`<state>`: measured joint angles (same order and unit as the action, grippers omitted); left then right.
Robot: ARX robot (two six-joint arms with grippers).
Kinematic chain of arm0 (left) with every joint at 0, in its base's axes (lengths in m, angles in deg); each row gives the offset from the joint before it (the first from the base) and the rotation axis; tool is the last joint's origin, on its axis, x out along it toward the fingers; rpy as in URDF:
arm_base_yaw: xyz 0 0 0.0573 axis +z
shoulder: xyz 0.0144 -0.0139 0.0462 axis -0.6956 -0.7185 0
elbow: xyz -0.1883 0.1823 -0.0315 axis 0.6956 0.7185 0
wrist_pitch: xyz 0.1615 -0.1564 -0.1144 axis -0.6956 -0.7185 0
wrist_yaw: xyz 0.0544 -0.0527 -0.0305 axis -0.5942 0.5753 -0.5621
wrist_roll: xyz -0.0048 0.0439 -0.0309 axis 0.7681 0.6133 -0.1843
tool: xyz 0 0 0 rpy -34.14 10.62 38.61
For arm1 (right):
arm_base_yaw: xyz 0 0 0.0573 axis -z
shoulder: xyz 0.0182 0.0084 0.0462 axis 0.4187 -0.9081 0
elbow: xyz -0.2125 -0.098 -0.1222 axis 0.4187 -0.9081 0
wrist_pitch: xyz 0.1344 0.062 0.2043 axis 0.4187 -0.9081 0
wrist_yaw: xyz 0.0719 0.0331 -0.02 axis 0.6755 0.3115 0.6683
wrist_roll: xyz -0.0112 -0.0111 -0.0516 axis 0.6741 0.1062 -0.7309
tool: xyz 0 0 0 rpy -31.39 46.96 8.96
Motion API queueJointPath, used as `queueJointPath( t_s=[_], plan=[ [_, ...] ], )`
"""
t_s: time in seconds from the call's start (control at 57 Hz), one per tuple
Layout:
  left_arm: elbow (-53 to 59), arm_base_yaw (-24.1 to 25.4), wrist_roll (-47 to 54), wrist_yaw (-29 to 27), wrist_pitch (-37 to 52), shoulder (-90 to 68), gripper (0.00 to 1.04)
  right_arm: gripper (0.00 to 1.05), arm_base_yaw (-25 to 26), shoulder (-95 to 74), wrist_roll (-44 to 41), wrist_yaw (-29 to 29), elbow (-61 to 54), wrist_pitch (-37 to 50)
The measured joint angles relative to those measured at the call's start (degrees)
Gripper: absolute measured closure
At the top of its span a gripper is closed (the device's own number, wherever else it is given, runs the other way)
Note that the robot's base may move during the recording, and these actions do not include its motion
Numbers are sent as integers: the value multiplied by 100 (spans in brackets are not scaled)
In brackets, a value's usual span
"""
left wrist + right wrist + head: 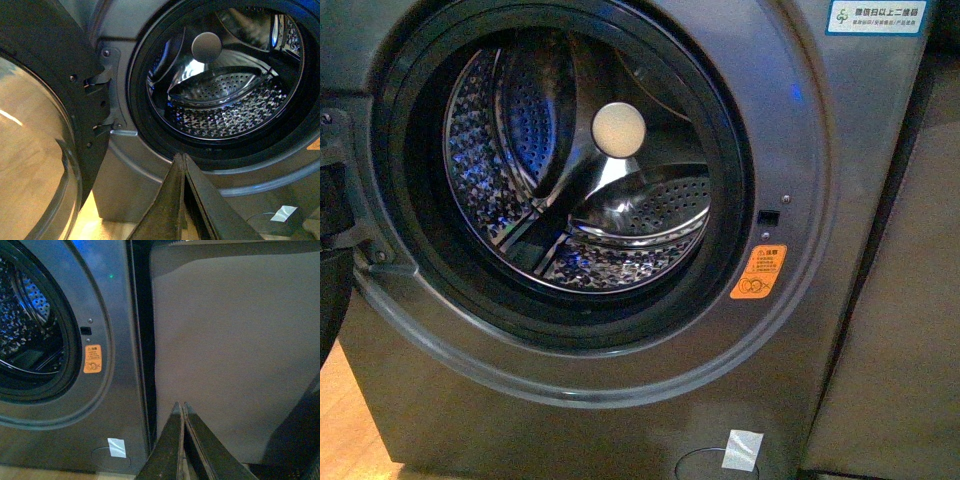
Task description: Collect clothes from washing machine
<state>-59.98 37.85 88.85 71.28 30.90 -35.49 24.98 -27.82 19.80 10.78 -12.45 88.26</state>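
Grey metal washing machine fills the front view, door swung open, seen in the left wrist view beside the hinge. Steel drum with holes all over, black gasket ringing the mouth, pale round cap at the drum's back. No clothes visible in any view; drum floor shows bare metal as far as visible. Orange sticker sits on the front ring beside the mouth, white label by the round filter cap low on the front panel.

Left pincer: fingers pressed together, nothing between them, tips just outside the drum mouth, under its lower rim, door off to one side. Right pincer: fingers together too, holding nothing, pointed at the beige cabinet, with the dark gap between cabinet and machine just beside the tips and the sticker further off. Neither arm shows in the front view. Wood floor visible beside the machine's base.
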Motion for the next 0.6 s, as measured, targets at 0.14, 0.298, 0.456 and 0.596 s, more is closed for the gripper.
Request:
queueJointPath(
  t_s=[0.14, 0.298, 0.456, 0.596],
  plan=[
    [308, 555, 7, 533, 0, 315, 101, 76, 0, 0, 2, 0, 0, 0],
    [555, 601, 13, 586, -22, 625, 101, 48, 0, 0, 2, 0, 0, 0],
    [754, 605, 13, 584, -140, 942, 101, 16, 0, 0, 2, 0, 0, 0],
    [901, 605, 15, 584, -295, 1239, 101, 8, 0, 0, 4, 0, 0, 0]
  ],
)
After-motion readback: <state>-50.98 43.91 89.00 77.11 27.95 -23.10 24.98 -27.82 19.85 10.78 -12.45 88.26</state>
